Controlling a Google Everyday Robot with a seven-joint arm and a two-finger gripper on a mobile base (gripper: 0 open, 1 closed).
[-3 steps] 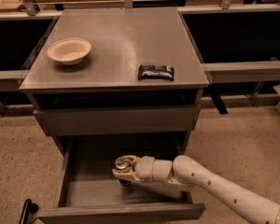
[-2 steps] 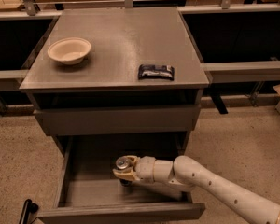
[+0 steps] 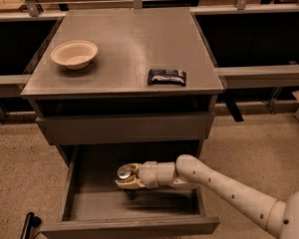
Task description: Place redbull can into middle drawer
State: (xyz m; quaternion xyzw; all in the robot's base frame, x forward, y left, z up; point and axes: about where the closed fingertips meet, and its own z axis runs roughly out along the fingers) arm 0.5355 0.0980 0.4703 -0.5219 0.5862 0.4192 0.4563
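The middle drawer (image 3: 89, 205) is pulled open at the bottom of the view, dark grey with low side walls. My gripper (image 3: 126, 177) reaches into it from the right on a white arm. Its fingers are closed around the redbull can (image 3: 124, 172), of which mainly the shiny silver top shows. The can stands upright inside the drawer, near its middle. I cannot tell whether the can rests on the drawer floor or hangs just above it.
A beige bowl (image 3: 74, 54) sits on the left of the cabinet top (image 3: 124, 39). A flat dark snack packet (image 3: 167, 76) lies on its right front. The upper drawer front (image 3: 124, 127) is closed. Dark shelving flanks the cabinet.
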